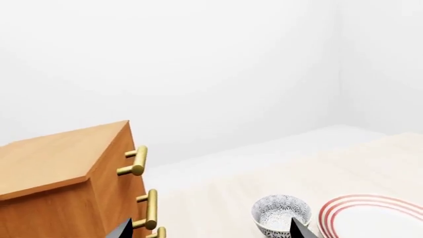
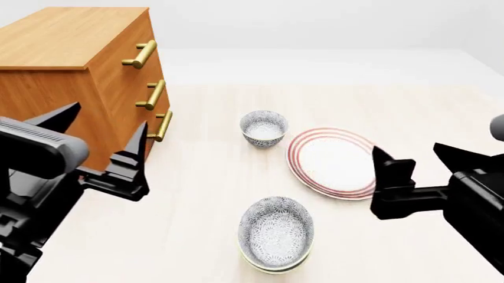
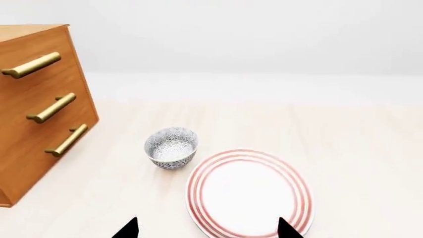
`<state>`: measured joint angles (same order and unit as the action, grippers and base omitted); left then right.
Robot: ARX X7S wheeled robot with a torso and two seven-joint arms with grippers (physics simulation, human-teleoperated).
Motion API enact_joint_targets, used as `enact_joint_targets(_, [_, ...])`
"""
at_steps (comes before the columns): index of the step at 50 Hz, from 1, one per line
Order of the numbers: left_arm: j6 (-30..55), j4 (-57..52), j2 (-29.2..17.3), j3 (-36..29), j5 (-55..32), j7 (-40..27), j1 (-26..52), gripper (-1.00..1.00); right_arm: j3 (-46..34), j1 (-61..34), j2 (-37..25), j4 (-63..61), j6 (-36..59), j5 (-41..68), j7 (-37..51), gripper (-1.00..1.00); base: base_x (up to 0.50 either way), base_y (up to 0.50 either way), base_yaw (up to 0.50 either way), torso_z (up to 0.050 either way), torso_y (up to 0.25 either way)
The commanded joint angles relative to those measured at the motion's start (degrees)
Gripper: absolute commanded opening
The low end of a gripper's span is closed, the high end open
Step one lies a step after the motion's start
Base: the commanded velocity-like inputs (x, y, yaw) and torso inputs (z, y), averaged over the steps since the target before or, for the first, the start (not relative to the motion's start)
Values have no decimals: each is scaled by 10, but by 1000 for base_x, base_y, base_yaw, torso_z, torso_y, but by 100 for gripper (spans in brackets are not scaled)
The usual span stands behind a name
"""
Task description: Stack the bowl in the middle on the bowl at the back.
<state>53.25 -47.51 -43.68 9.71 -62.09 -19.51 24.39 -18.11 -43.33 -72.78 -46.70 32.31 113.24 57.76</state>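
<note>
My left jaws (image 2: 110, 115) are spread wide with nothing between them, held above the surface (image 2: 197, 194) in front of the dresser (image 2: 71, 65). My right jaws (image 2: 408, 147) are also apart and empty, hanging over the near right edge of the plate (image 2: 332, 162).

The middle bowl (image 2: 275, 233) sits on the surface close to me, between my two arms and touching neither. Along its near edge a second, paler rim seems to show beneath it, but I cannot tell what that is. The back bowl (image 2: 264, 128) stands upright farther off, just beside the plate's far left rim and near the dresser's lowest handle (image 2: 163, 125). The two bowls are well apart.

From my left wrist I see the back bowl (image 1: 281, 214) beside the plate (image 1: 377, 218). From my right wrist I see that bowl (image 3: 172, 147), the plate (image 3: 248, 193) and the dresser (image 3: 33, 109).
</note>
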Motion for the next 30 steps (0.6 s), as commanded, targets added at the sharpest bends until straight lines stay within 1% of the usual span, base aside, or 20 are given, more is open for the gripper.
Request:
enact_joint_targets(1, [6, -3, -9, 12, -17, -5, 0, 100, 18, 9, -17, -13, -9, -4, -10, 100, 0, 0, 0, 0, 0])
enact_joint_targets(10, [4, -3, -10, 13, -18, -9, 0, 100, 20, 6, -15, -8, -7, -7, -14, 100, 0, 0, 0, 0, 0])
enact_joint_targets(18, [5, -4, -13, 16, -25, -13, 2, 100, 30, 13, -26, -11, -14, -3, -20, 100, 0, 0, 0, 0, 0])
enact_joint_targets(26, [6, 0, -25, 26, -28, -15, 3, 100, 35, 18, -30, -11, -15, -12, -20, 100, 0, 0, 0, 0, 0])
enact_joint_targets(30, [7, 7, -31, 29, -29, -15, 9, 100, 50, 32, -53, -18, -27, -11, -21, 100, 0, 0, 0, 0, 0])
